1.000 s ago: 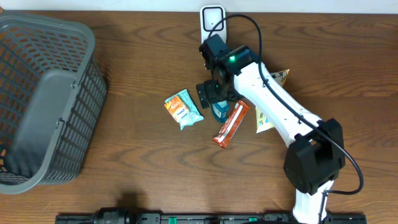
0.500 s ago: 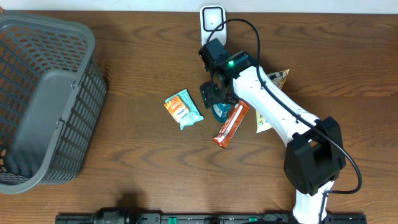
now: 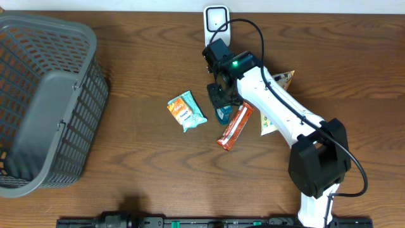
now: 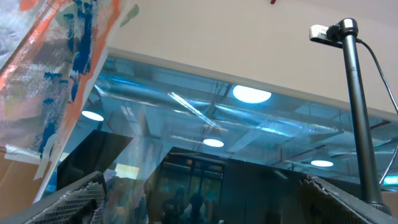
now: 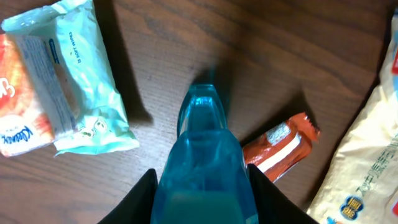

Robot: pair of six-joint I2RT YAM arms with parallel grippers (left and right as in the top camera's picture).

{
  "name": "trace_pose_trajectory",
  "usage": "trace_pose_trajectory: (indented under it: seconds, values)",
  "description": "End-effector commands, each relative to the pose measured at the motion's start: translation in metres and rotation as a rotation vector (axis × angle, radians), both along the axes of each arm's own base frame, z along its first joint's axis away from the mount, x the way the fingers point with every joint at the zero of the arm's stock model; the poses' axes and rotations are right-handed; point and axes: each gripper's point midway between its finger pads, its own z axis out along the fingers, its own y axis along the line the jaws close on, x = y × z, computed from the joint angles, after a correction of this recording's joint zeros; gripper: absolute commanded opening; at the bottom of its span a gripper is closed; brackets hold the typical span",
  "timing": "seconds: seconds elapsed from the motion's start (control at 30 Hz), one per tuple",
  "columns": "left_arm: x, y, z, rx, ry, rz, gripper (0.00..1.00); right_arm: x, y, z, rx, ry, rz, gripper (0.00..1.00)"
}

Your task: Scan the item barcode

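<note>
One task thing: teal item (image 5: pixel 202 155), translucent, tapered at its far end, standing upright on the desk (image 3: pixel 145 164) between a tissue pack (image 5: pixel 56 81) and an orange snack bar (image 5: pixel 280 146).
Right jaws: the right gripper (image 5: pixel 200 177) clasps the teal item on both flanks.
Left jaws: the left gripper (image 4: pixel 202 186) is spread wide, facing the ceiling.
Surroundings: yellow packet (image 5: pixel 367 155) beside the bar; white scanner (image 3: pixel 216 18) at the far edge; grey basket (image 3: pixel 44 101) well apart.
Hidden: barcode not discernible; the item's near end is cut off.

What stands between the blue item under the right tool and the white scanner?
Nothing visible. The right tool clasps the blue item; only bare table lies between it and the white scanner, though the arm hides part.
</note>
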Motion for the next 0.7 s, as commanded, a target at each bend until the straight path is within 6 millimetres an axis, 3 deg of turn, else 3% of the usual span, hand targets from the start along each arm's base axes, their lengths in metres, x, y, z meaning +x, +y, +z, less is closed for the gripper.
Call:
trace_pose_trajectory:
  seconds: [0.0, 0.13, 0.27, 0.47, 0.67]
  values:
    - [0.003, 0.000, -0.001, 0.010, 0.006, 0.016, 0.98, -0.022, -0.005, -0.041, -0.021, 0.156, 0.024, 0.24]
    - [0.003, 0.000, -0.001, 0.010, 0.007, 0.016, 0.98, -0.029, 0.014, -0.033, 0.117, 0.211, 0.143, 0.16]
    - [0.006, 0.000, -0.003, 0.009, 0.021, 0.016, 0.98, -0.025, 0.023, -0.012, 0.228, 0.228, 0.175, 0.11]
    - [0.007, 0.000, -0.004, 0.009, 0.029, 0.016, 0.98, -0.019, 0.028, 0.034, 0.438, 0.250, 0.233, 0.02]
    - [0.006, 0.000, -0.003, 0.009, 0.023, 0.016, 0.98, -0.014, 0.023, 0.076, 0.741, 0.254, 0.325, 0.01]
